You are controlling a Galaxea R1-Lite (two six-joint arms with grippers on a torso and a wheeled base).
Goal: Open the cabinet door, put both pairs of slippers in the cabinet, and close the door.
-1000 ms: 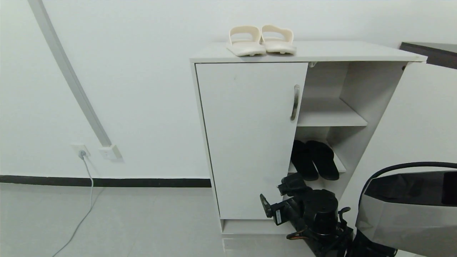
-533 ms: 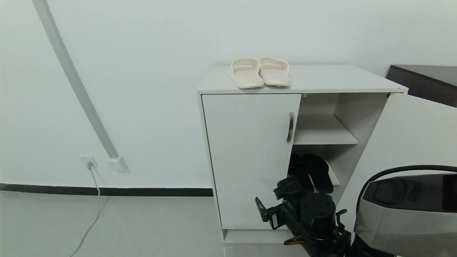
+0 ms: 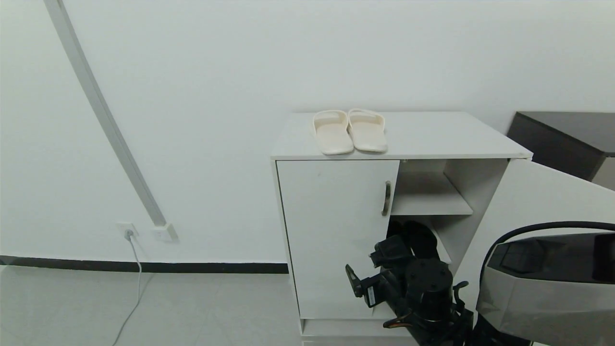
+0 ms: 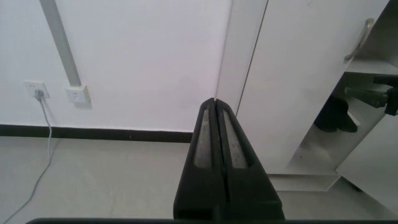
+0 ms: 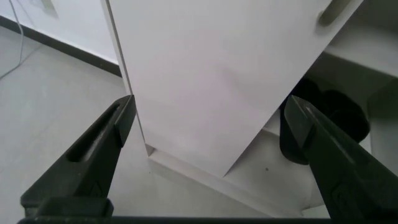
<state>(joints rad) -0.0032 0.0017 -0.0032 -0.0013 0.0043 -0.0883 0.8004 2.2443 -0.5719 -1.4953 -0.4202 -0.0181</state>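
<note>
Cabinet (image 3: 432,137): white, two-doored, backed against a white wall (image 3: 240,72). Right door (image 3: 528,206): swung wide open, baring two shelves inside. Left door (image 3: 336,230): shut, with an upright handle (image 3: 386,198) at its inner edge.

Cream slippers (image 3: 349,130): side by side and touching on the cabinet top, over the shut left door. Black slippers (image 3: 423,238): inside on the lower shelf, behind the open side, partly hidden by an arm in the head view.

Right gripper (image 5: 208,112): spread wide, nothing between its fingers, held low before the shut left door near its bottom inner corner, with the black slippers just past that door's edge. Left gripper (image 4: 215,106): fingers pressed flat together, gripping nothing, pointed toward the cabinet's left side where it meets the wall, well clear of both.

Farther out: grey floor (image 3: 192,307); black skirting (image 3: 144,265) along the foot of the wall; two wall sockets, one (image 3: 128,234) with a grey cable (image 3: 134,283) trailing down to the floor; a grey conduit strip (image 3: 101,110) slanting up the wall from the other socket; a dark piece of furniture (image 3: 562,139) to the cabinet's right.
</note>
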